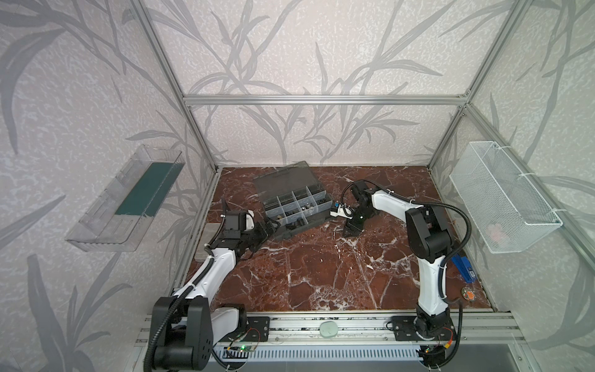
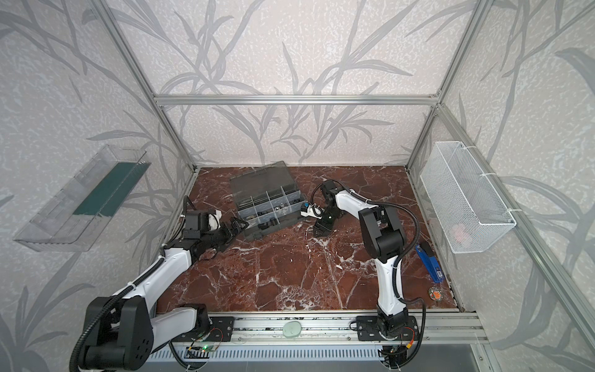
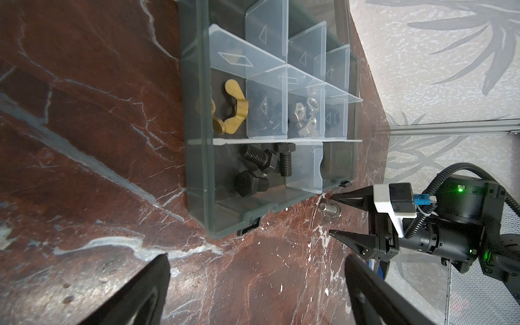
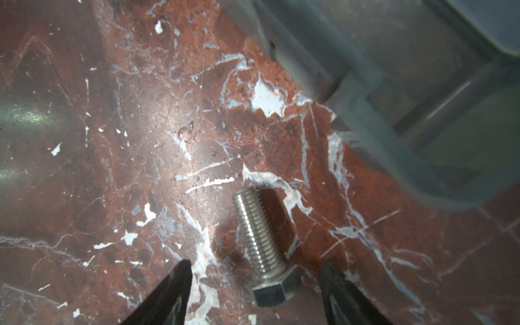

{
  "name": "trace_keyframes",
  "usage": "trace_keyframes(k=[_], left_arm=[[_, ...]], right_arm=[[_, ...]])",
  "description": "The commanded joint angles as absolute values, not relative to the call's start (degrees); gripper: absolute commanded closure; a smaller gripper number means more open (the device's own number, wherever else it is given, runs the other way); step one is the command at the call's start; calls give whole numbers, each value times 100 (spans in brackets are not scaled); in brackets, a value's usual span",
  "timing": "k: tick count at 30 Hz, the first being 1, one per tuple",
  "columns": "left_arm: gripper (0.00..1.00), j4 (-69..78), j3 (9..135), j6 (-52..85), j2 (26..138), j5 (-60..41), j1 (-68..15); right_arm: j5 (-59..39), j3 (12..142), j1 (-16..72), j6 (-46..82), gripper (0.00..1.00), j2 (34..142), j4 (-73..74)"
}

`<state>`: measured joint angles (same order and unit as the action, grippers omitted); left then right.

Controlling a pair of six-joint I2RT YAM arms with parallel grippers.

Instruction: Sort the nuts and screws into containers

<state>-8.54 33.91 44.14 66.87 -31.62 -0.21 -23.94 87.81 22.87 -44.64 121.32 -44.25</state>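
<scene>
The dark grey organizer case (image 1: pixel 309 222) (image 2: pixel 277 227) lies open at the back of the marble table, and its square cells are the containers (image 3: pixel 197 168). One cell holds black screws (image 3: pixel 253 168), another silver nuts (image 3: pixel 305 112), another a brass wing nut (image 3: pixel 230 109). A silver screw (image 4: pixel 261 244) (image 3: pixel 329 209) lies on the table just off the case's corner. My right gripper (image 4: pixel 254 264) (image 3: pixel 332 214) (image 1: pixel 351 232) is open and straddles its head end, with a gap on each side. My left gripper (image 3: pixel 256 256) (image 1: pixel 269 228) hovers wide open by the case's near left corner, holding nothing.
A white mesh basket (image 1: pixel 502 196) hangs on the right wall and a clear tray (image 1: pixel 125 196) on the left wall. A blue object (image 1: pixel 463 269) and a small round thing (image 1: pixel 468 293) lie by the table's right edge. Aluminium posts frame the table.
</scene>
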Motion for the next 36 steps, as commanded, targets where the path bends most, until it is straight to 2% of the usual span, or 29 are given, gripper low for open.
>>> trace_keyframes(k=[1, 6, 17, 25, 33, 36], left_arm=[[5, -870, 3415, 4357, 6574, -3160, 28], [5, -860, 3393, 4351, 6580, -3173, 50], [5, -836, 3358, 4359, 6539, -3186, 73], [5, -810, 3322, 4376, 6524, -3195, 92], [5, -813, 3313, 4386, 6487, -3213, 103], [5, -801, 3313, 4394, 6492, -3221, 112]], right_arm=[[-2175, 8912, 2389, -4544, 30, 12313, -4719], [-2087, 8868, 2441, -4491, 35, 12301, -4685], [-1683, 8820, 2487, -4388, 61, 12313, -4693], [-1443, 8859, 2540, -4229, 73, 12374, -4684], [-1535, 8815, 2549, -4018, 100, 12010, -4726], [-1657, 8790, 2548, -3960, 100, 11734, -4787]])
